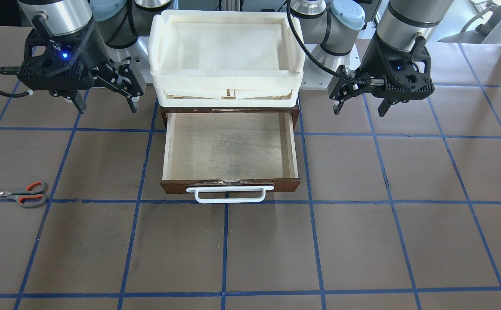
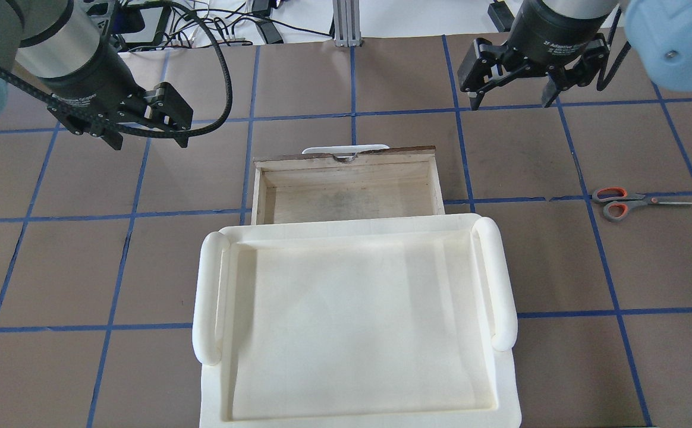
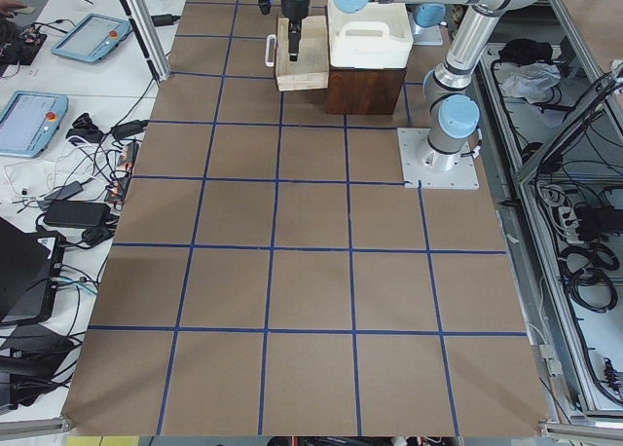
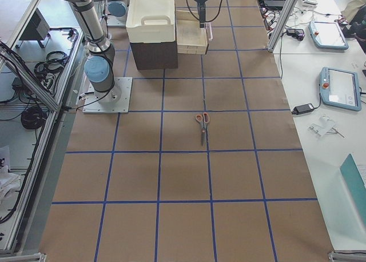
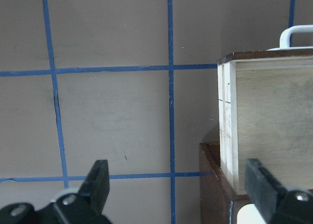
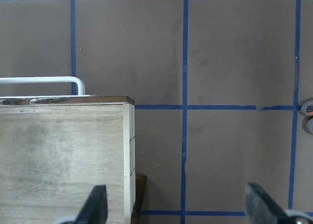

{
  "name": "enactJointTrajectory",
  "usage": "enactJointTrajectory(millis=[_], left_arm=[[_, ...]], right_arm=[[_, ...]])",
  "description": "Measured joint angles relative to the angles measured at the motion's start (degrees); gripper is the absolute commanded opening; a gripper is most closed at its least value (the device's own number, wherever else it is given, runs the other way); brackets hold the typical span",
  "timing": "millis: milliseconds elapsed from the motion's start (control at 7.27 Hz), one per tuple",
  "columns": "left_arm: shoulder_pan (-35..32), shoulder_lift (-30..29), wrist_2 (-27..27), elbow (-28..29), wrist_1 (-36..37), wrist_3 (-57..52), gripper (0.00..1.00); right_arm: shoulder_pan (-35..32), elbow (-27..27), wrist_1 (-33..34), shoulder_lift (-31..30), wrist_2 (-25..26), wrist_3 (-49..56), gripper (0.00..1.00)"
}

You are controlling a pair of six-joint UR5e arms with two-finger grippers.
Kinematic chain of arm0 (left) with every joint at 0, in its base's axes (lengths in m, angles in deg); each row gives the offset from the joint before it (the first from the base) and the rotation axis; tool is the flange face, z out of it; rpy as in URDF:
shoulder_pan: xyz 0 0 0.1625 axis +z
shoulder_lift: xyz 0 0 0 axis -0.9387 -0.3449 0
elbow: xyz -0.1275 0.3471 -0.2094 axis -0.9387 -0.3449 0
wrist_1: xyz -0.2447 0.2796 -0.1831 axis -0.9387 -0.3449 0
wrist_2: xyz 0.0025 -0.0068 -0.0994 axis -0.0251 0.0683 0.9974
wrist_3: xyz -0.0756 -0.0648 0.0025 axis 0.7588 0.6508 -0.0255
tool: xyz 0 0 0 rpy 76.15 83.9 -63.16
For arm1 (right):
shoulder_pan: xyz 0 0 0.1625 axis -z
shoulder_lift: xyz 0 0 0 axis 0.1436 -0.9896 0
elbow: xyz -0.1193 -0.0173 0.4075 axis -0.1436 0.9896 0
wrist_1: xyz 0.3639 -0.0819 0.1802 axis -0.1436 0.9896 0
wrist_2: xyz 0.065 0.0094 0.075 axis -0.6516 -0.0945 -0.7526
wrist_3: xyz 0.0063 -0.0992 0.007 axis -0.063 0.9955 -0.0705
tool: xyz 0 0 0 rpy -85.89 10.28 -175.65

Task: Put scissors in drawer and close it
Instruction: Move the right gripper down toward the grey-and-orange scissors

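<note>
Grey-and-orange scissors lie flat on the worktop, well apart from the open, empty drawer, at its 3 o'clock seen from overhead. Long axis 9–3, blades toward 3. Nearer is the right hand, spread wide, empty; scissors at its 4 o'clock. The left hand likewise agape, holding nothing.

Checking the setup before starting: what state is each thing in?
drawer: pulled open, empty.
scissors: blades closed, lying flat on the table, outside the drawer.
left gripper: open, holding nothing.
right gripper: open, holding nothing.
cream-white tray: empty, above the drawer.
</note>
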Motion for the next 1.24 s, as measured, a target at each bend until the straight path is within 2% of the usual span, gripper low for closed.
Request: enactJointTrajectory(millis=[688,963,1238], left_arm=[[-0.1,0.0,0.2,-0.1,0.2,0.3,1.0],[-0.1,0.0,0.2,-0.1,0.3,0.4,1.0],[-0.1,0.0,0.2,-0.1,0.3,0.5,1.0]], right_arm=[[0.1,0.0,0.0,0.8,0.1,1.3,1.0],[2.5,-0.1,0.3,1.1,0.8,10.4,1.0],[9.3,-0.6,0.3,1.7,1.0,26.2,1.0]])
